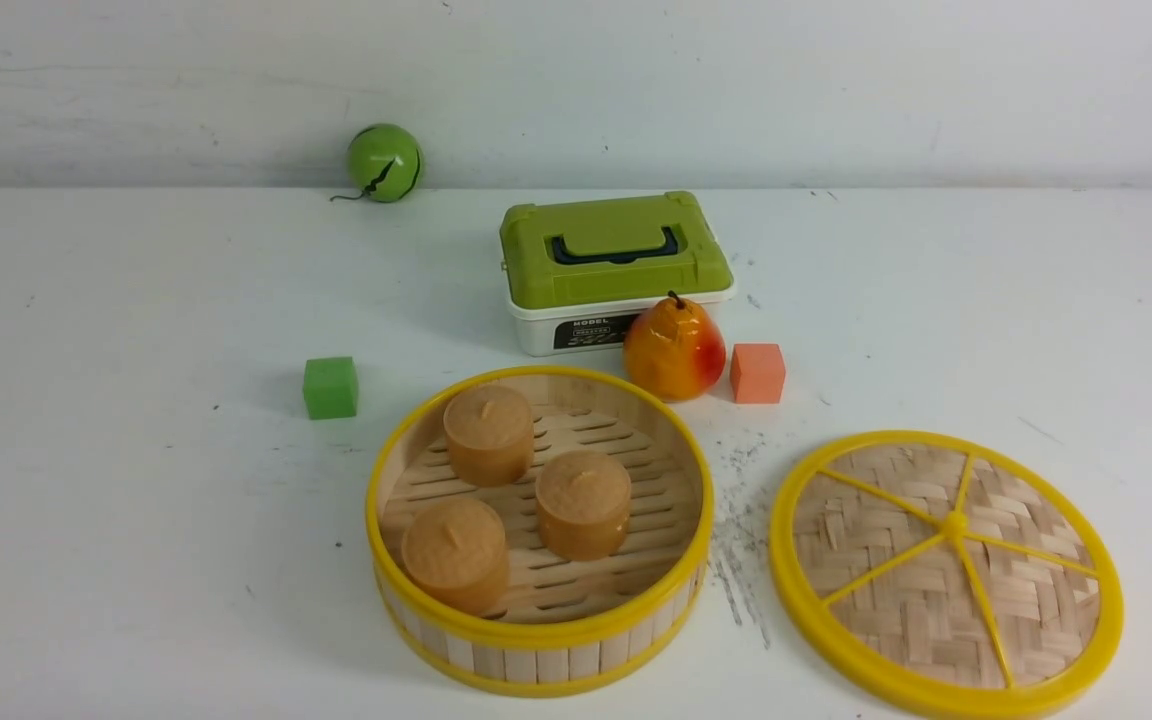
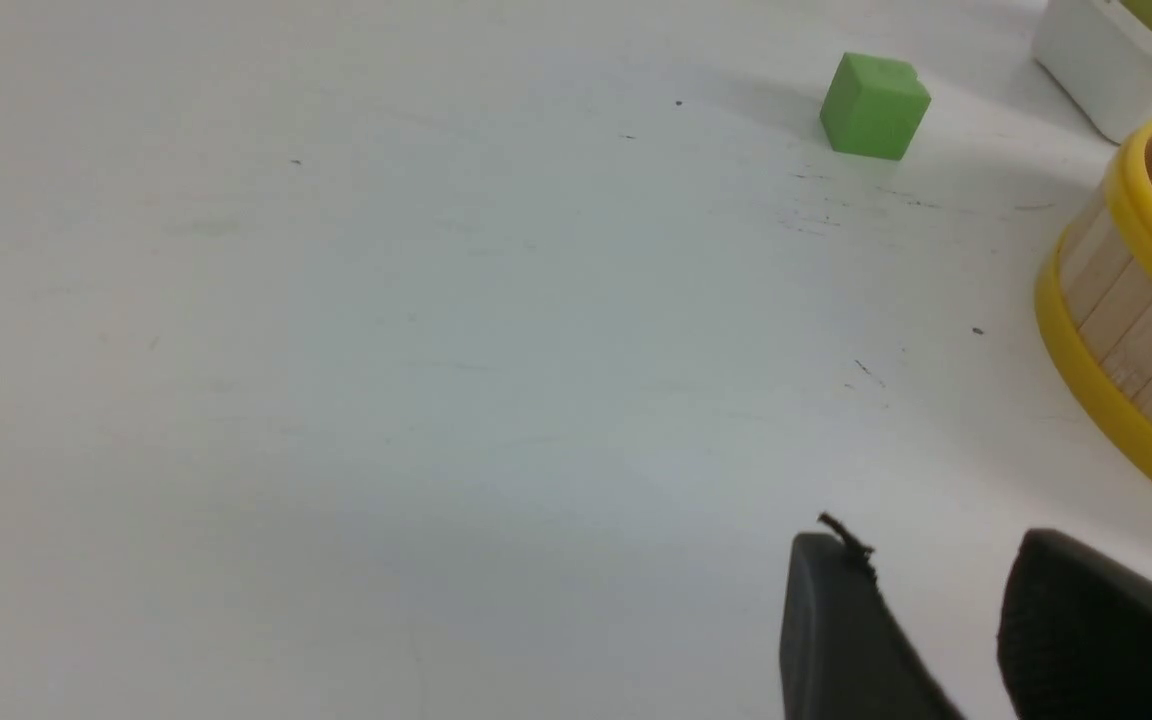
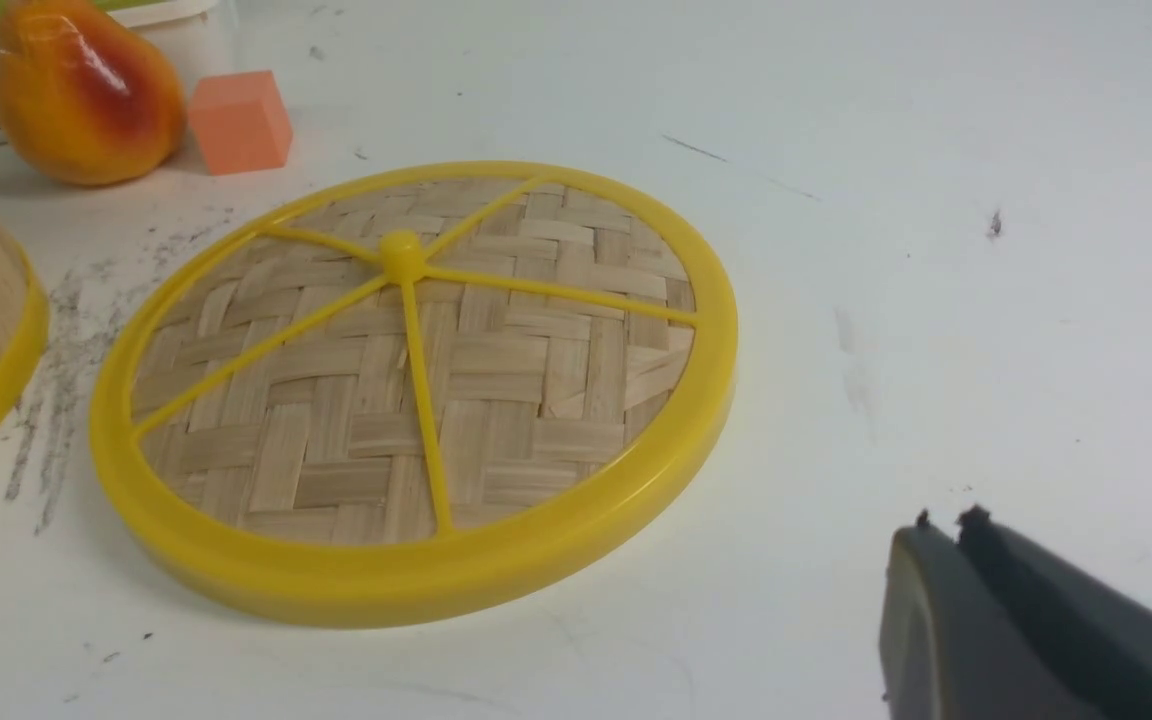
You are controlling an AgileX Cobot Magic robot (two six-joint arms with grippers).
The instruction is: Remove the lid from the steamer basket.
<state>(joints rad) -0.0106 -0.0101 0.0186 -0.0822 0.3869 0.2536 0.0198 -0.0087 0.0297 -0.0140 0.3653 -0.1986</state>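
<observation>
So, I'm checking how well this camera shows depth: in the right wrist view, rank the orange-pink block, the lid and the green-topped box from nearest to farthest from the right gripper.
1. Lid, nearest the gripper, lying flat.
2. Orange-pink block, just beyond the lid.
3. Green-topped box, farthest, behind the pear.

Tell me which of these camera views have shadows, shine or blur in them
Front view: light is soft, with a bright glint on the pear and a faint shadow left of the green cube. Left wrist view: the gripper looks dark and slightly soft, the picture's edges somewhat dim. Right wrist view: mild shine along the lid's yellow rim.
</observation>
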